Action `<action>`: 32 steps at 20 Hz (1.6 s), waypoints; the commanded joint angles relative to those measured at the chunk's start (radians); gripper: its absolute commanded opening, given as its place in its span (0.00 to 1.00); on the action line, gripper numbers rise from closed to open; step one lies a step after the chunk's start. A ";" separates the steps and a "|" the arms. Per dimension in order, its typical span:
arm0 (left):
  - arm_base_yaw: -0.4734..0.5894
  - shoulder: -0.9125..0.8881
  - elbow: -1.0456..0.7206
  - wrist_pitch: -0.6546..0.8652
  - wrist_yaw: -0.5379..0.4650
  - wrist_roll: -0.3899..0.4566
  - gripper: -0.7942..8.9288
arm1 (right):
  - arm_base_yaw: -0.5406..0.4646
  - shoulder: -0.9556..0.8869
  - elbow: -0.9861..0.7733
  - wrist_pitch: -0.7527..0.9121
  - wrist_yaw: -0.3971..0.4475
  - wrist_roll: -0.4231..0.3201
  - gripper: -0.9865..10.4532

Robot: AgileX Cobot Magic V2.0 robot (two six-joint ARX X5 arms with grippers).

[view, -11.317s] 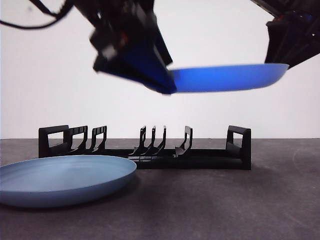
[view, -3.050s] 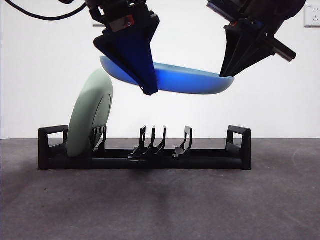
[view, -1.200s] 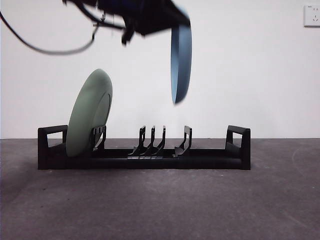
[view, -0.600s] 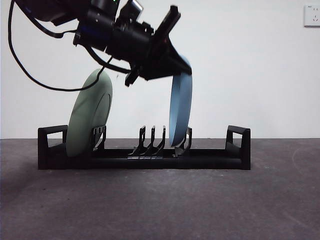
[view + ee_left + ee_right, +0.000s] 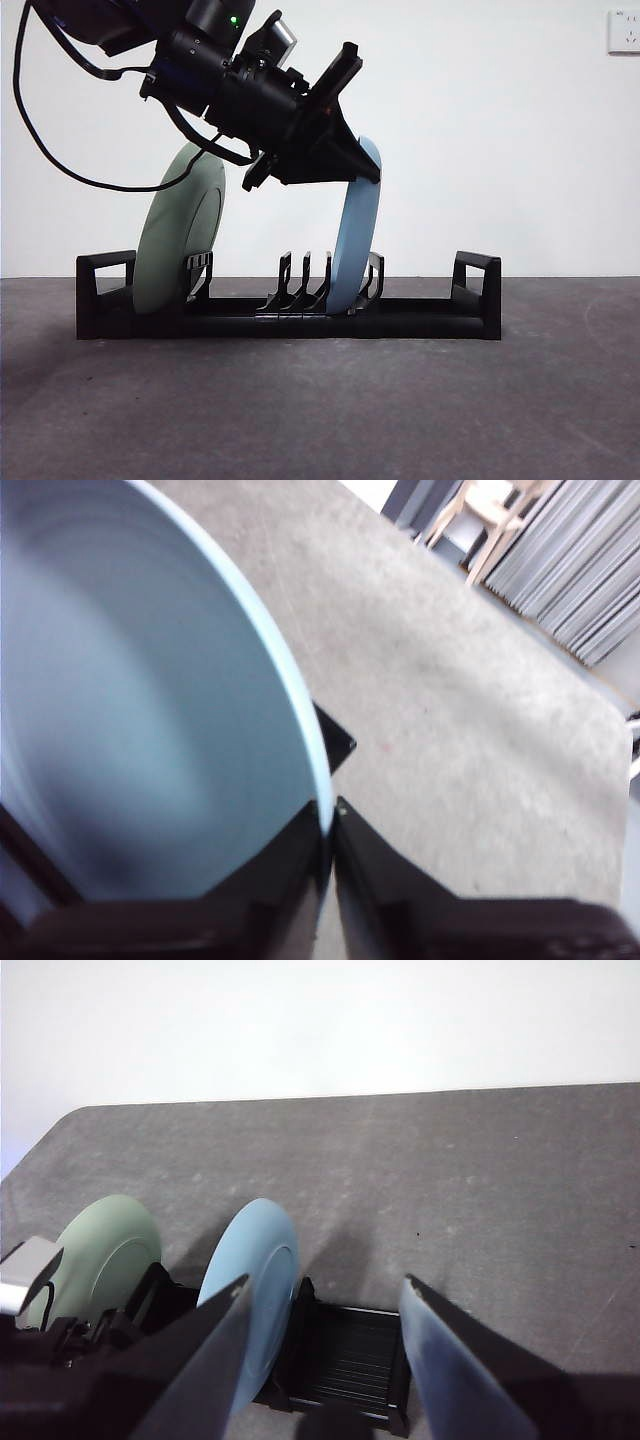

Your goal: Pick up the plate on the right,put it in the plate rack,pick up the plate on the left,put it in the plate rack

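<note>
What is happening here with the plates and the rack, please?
The left gripper is shut on the rim of a light blue plate, standing it on edge among the divider prongs of the black plate rack. A pale green plate already leans in the rack's other end. The right gripper hangs open, holding nothing.

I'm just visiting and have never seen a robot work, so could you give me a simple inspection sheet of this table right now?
Surface: dark grey table, matte.
Job's things: black plate rack; green plate leaning on edge at one end; blue plate on edge in a middle slot.
Clutter: nothing seen.
Claws: left claw shut on the blue plate's top rim; right claw open, raised away from the rack.
Cables: black cable looping from the left arm.
Surroundings: white wall, wall socket.
</note>
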 commanded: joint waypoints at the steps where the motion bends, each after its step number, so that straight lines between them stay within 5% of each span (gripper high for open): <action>1: 0.002 0.008 -0.006 -0.049 -0.012 0.024 0.33 | 0.000 0.003 0.000 0.009 0.003 -0.002 0.30; 4: 0.002 0.000 -0.006 -0.086 -0.011 0.024 0.41 | 0.000 0.003 0.000 -0.003 0.002 -0.002 0.30; 18: -0.021 -0.317 -0.006 -0.309 -0.045 0.194 0.40 | 0.000 0.003 0.000 -0.169 0.002 -0.037 0.28; 21: -0.022 -0.426 -0.006 -0.401 -0.131 0.257 0.35 | 0.000 0.003 0.000 -0.200 0.001 -0.058 0.20; 24: -0.021 -0.555 -0.006 -0.507 -0.219 0.344 0.06 | 0.000 0.003 0.000 -0.230 0.002 -0.100 0.09; 29: -0.015 -0.746 -0.006 -0.691 -0.500 0.419 0.07 | 0.001 -0.017 -0.009 -0.226 0.002 -0.159 0.07; 32: 0.015 -0.828 -0.009 -0.748 -0.571 0.418 0.07 | 0.003 -0.112 -0.090 -0.109 0.002 -0.159 0.07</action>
